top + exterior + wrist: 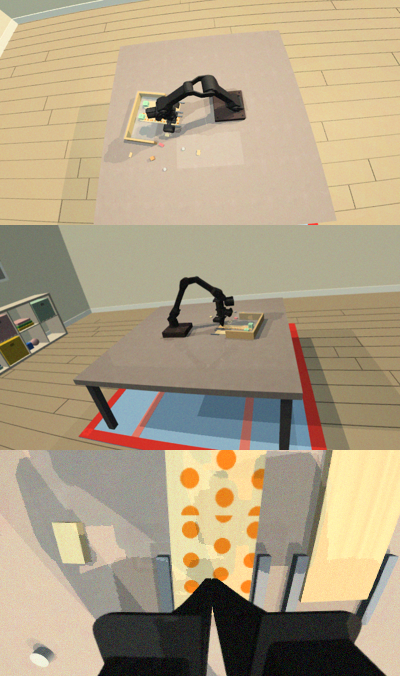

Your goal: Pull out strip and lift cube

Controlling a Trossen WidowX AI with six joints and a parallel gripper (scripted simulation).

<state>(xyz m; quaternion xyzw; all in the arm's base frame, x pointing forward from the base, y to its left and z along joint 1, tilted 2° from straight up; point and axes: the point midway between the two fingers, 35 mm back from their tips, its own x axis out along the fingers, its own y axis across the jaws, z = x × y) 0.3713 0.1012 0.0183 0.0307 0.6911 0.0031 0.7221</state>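
Fingers together over the dotted strip!
The gripper point(171, 121) point(222, 324) point(211, 584) points down, tips pressed shut above the orange-dotted strip point(154, 119) point(215, 545); the plain strip point(357, 525) lies just beside them, between rails.

Cube labels point(141, 116) too sm. to read

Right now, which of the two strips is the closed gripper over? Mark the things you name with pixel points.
The orange-dotted strip point(173, 121) point(212, 537), directly below the fingertips in the wrist view; the plain pale-yellow strip point(350, 535) lies off to that view's right.
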